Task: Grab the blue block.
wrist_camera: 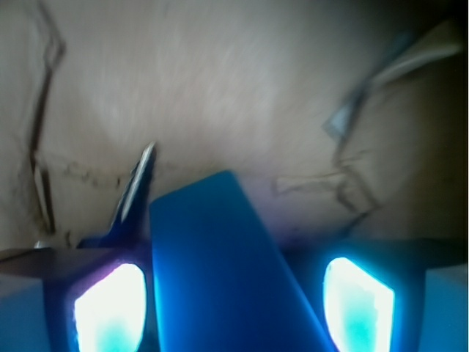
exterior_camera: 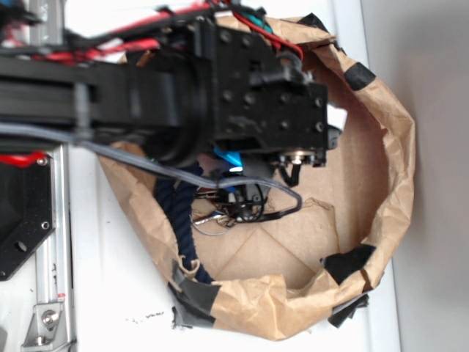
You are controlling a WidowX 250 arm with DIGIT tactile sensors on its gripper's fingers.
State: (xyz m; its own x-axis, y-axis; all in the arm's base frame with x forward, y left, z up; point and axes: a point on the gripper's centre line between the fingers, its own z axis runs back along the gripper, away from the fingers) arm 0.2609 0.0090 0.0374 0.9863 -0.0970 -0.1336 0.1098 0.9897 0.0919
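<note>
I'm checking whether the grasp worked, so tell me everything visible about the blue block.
The blue block is a smooth, bright sky-blue slab with a rounded far corner, plastic-looking. In the wrist view it sits between the two glowing fingers of the end effector, tilted, its far end reaching over the brown paper floor. Actual finger contact is not clearly visible. In the exterior view only a blue sliver shows beneath the arm.

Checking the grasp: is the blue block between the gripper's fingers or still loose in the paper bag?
Between the fingers. The wrist view shows the blue block filling the gap of the gripper; firm contact cannot be told.
</note>
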